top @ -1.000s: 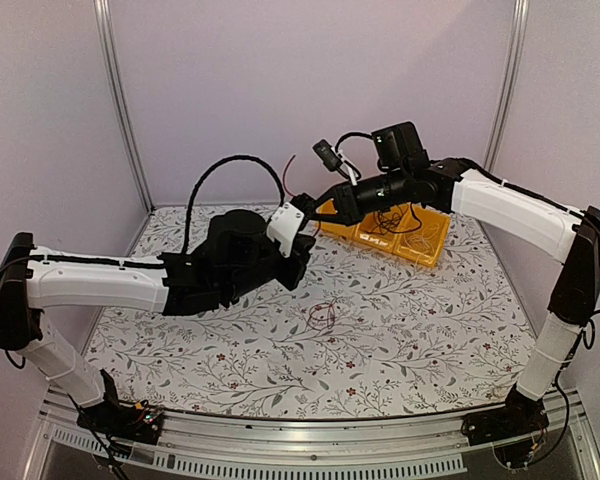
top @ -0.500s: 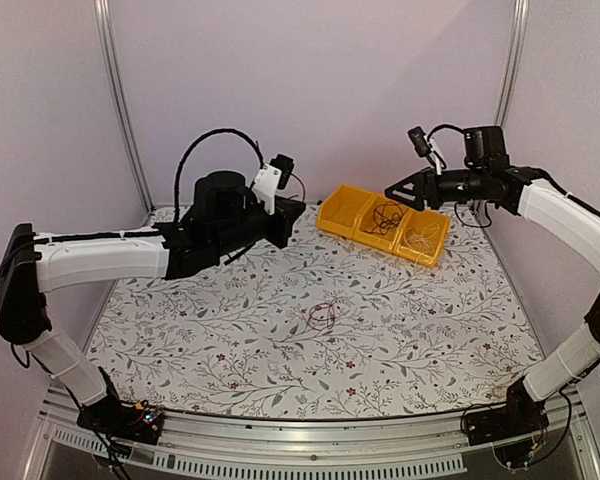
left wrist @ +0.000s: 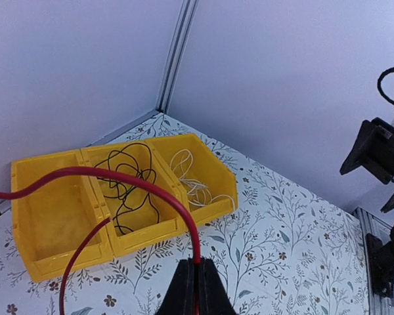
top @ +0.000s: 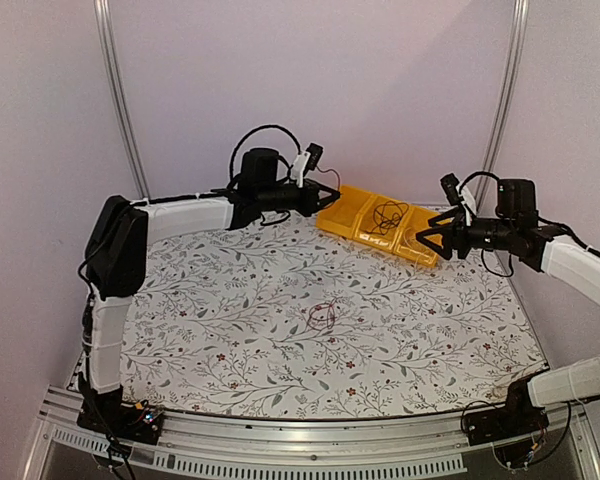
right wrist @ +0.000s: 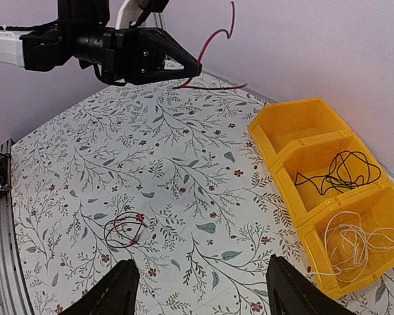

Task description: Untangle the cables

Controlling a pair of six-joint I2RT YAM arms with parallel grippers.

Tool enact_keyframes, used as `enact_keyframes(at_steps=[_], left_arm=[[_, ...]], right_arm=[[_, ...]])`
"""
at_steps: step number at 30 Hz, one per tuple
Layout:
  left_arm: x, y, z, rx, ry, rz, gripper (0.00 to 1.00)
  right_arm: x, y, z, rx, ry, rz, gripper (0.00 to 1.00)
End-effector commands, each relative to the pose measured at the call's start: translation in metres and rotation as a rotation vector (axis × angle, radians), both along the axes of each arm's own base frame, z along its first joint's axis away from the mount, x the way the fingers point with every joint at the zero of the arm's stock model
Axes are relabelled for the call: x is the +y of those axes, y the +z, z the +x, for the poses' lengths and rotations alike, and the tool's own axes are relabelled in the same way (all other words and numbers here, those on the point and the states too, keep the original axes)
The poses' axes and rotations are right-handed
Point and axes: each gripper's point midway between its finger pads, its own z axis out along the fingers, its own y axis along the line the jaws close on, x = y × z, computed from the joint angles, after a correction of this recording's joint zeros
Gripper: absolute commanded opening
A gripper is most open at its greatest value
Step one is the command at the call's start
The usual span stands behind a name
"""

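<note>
My left gripper (left wrist: 197, 264) is shut on a red cable (left wrist: 128, 180), which arcs up over the yellow bins (left wrist: 36, 262). In the top view the left gripper (top: 315, 197) hovers at the left end of the bins (top: 337, 224). A black cable (left wrist: 128, 187) lies in the middle bin and a white cable (left wrist: 197, 184) in the right one. A small tangle of dark and red loops (top: 321, 317) lies mid-table, also seen in the right wrist view as the tangle (right wrist: 125, 230). My right gripper (right wrist: 207, 295) is open and holds nothing, just right of the bins.
The three joined bins stand at the back right; the left compartment (right wrist: 295, 125) holds nothing. Frame posts (top: 120, 100) rise at the back corners. The left arm (top: 180, 215) stretches along the back wall. The right arm (top: 570, 265) reaches in from the right side.
The grippers, close together a second ago, have parted. The right one opened and drew back to the right. The left arm swung to the back with the red cable.
</note>
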Motion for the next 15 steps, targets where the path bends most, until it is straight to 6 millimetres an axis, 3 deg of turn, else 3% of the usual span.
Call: enact_keyframes(at_steps=[1,5,15], left_arm=[[-0.008,-0.003,0.016,0.043,-0.163,-0.083,0.0],[-0.016,-0.017,0.044,0.055,-0.165,-0.125,0.0],[-0.032,-0.055,0.082,0.059,-0.142,-0.215,0.0]], right_arm=[[0.002,0.004,0.0,-0.083,0.039,-0.01,0.7],[0.005,-0.004,0.001,-0.05,0.063,-0.012,0.71],[0.007,-0.022,0.006,-0.004,0.087,-0.043,0.71]])
